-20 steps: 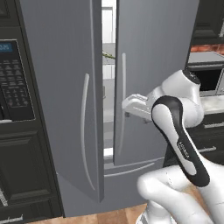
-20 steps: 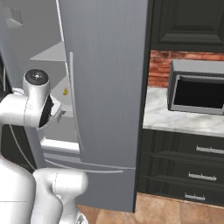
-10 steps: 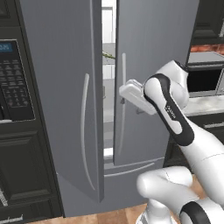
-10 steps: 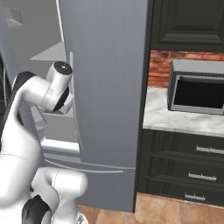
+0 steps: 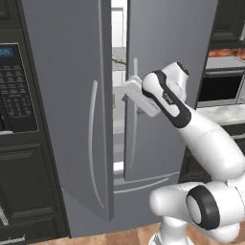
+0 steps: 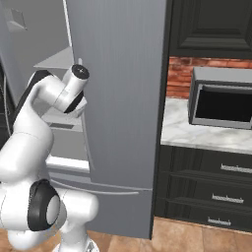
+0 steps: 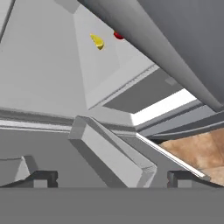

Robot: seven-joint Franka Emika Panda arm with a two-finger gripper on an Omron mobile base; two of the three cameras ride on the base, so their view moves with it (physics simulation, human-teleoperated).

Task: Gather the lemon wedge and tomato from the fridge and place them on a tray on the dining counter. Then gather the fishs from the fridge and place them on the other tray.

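hand: hand wide open, nothing between the fingertips; sits at the gap between the fridge doors, aimed inside so the shelves come into reach
arm: bent across the front of the right door, wrist tucked at that door's inner edge, likely to slip in without shoving it wider
fridge: fridge only part open; left door swung out, narrow slot between the two
lemon wedge: lemon wedge on a white shelf deep inside, well apart from the hand
tomato: tomato just beside the lemon, half hidden by the door edge
fish: can't see them
step: reach-in for first pick, my read; nothing gathered yet
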